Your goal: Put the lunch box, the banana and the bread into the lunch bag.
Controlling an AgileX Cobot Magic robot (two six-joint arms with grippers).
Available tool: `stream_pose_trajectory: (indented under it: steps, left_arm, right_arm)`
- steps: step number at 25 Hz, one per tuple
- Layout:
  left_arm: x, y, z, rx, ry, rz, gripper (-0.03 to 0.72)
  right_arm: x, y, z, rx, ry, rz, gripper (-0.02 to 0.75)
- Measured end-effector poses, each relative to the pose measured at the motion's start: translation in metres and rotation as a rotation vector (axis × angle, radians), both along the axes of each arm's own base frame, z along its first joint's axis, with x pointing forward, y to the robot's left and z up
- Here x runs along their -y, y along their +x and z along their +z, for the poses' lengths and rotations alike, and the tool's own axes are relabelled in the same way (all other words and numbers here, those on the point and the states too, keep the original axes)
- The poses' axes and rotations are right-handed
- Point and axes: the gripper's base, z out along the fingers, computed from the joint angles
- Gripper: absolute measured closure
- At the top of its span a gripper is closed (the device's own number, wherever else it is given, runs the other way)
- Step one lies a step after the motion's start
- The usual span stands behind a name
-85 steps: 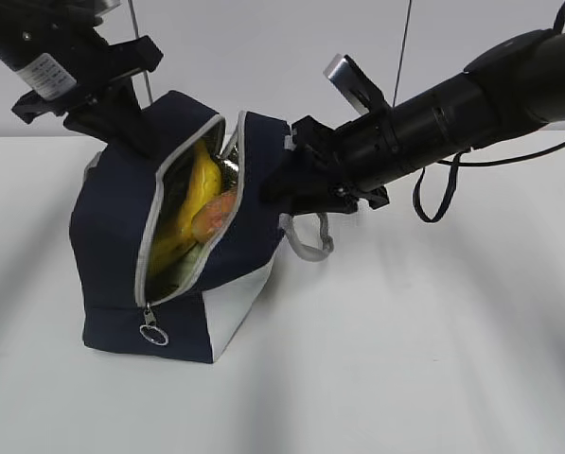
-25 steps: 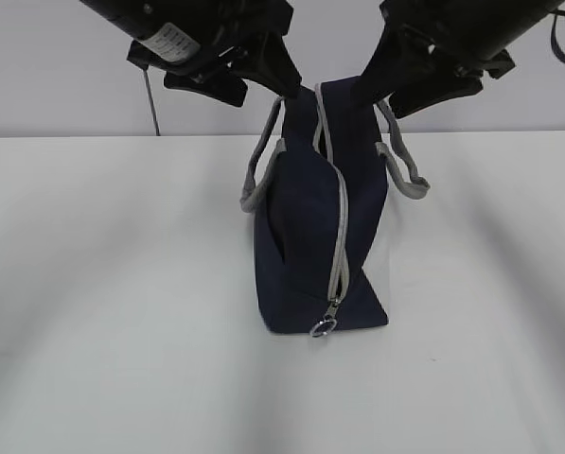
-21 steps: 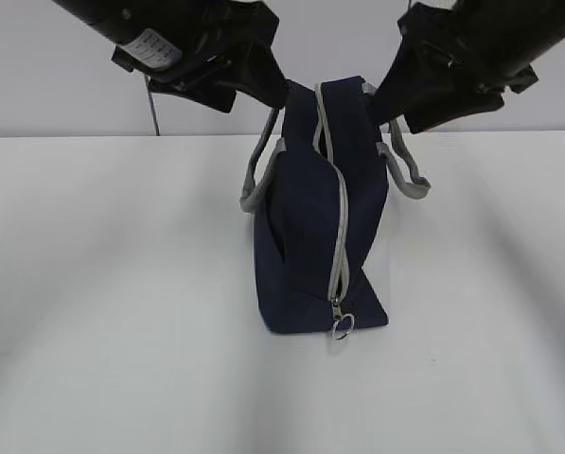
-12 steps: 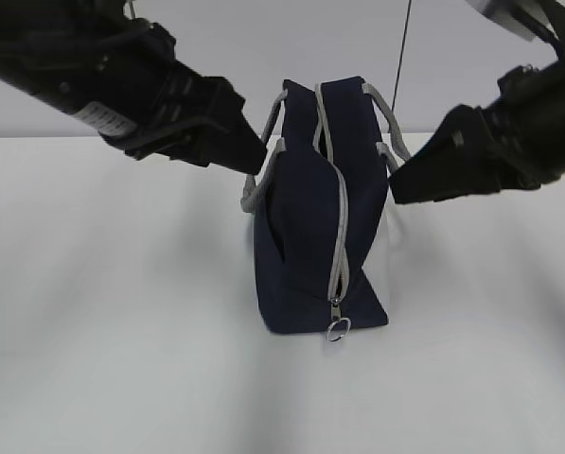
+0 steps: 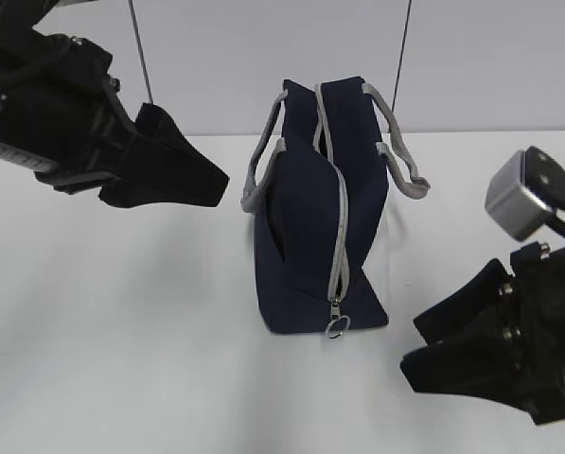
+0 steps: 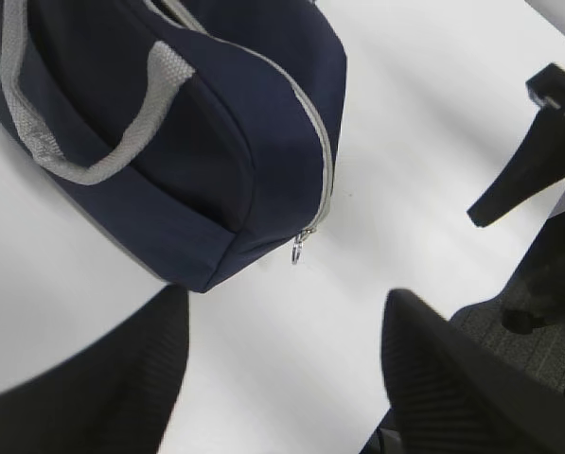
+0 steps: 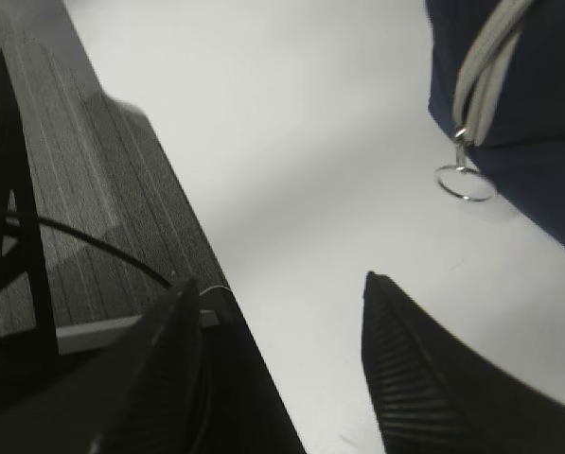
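Lunch bag [image 5: 310, 236] upright, unzipped; left gripper [image 5: 183, 180] and right gripper [image 5: 452, 350] both clear, jaws apart and empty — retreat arms wide of handles [image 5: 263, 161], avoid tipping.

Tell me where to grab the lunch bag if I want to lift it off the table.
Probably grip the lunch bag by its grey strap handles, coming down from above. It stands upright but unzipped, and the handles loop out on both sides near the top, so one gripper can take each loop.
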Motion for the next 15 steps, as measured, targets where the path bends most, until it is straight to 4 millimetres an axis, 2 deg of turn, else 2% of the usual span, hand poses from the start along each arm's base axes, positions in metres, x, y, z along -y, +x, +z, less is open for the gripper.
stream_pose_trajectory:
  steps: [3, 9, 15]
  left_arm:
    - [-0.001, -0.001, 0.002, 0.01, -0.004, -0.004, 0.247]
    - [0.0, -0.001, 0.002, 0.008, -0.008, -0.005, 0.264]
    - [0.0, 0.002, 0.005, 0.057, -0.021, 0.014, 0.265]
  right_arm:
    - [0.001, -0.006, -0.008, 0.032, -0.02, 0.059, 0.333]
    - [-0.001, -0.005, -0.008, 0.041, 0.007, 0.05, 0.334]
    - [-0.002, 0.006, -0.016, 0.039, 0.023, 0.003, 0.335]
